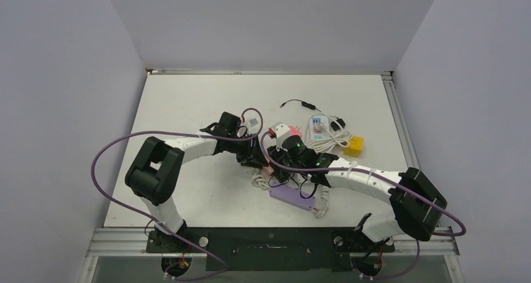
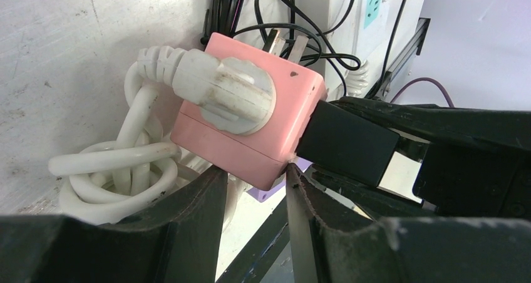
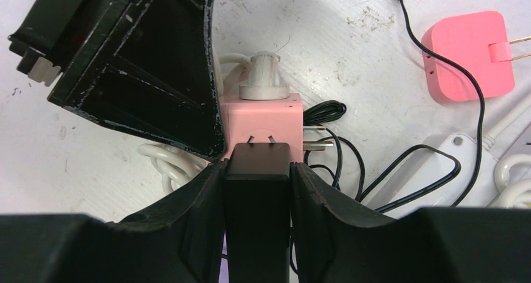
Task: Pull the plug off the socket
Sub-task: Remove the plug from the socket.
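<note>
White scuffed tabletop — pink socket cube mid-table, lower corner pinched between the left gripper fingers. Right gripper clamped on black plug — plug butts against the cube's side.

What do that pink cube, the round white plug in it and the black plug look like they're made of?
Pink cube: smooth moulded plastic with a satin sheen and a seam line running round it.
White plug: hard plastic, matt, scuffed and grimy along its ridges.
Black plug: probably matt plastic, with flat faces and no glare.
</note>
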{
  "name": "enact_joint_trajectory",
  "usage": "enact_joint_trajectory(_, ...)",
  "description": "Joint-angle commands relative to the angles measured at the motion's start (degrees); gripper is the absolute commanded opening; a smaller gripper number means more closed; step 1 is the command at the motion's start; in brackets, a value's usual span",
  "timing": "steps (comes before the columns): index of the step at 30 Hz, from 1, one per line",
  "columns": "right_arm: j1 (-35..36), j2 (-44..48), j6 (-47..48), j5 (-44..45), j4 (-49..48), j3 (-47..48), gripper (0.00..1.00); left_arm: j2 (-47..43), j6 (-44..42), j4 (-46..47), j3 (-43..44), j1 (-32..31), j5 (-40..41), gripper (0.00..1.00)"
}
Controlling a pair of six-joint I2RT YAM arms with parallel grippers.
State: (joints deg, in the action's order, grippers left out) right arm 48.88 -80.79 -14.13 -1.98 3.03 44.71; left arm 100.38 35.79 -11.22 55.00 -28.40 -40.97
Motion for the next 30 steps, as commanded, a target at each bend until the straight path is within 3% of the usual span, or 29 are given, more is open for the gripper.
enact_joint_trajectory(1,3.8,-0.1,0.0,8.9,1.1,0.5,0.21,3.2,-2.8,-2.5,-0.4,0.2,9.0,0.34)
enact_joint_trajectory(10,10.8,-4.1,-2.4,22.2,5.4,4.3,0.19,3.1,-2.8,-2.3,-0.4,0.2,9.0,0.34)
enact_joint_trajectory(14,12.2,-5.2,-3.0,24.0,6.0,5.1,0.18,3.1,-2.7,-2.3,-0.3,0.2,8.9,0.34)
enact_joint_trajectory(22,11.0,-3.5,-4.0,19.4,3.9,4.5,0.11,3.0,-2.9,-2.5,-0.4,0.2,9.1,0.34)
enact_joint_trajectory(25,8.1,-2.1,-4.5,14.5,2.3,3.1,0.05,3.0,-3.0,-2.7,-0.4,0.2,9.2,0.34)
enact_joint_trajectory(30,2.7,0.1,-5.9,4.2,-1.5,0.3,0.05,3.4,-3.1,-2.9,-0.2,0.3,9.2,0.34)
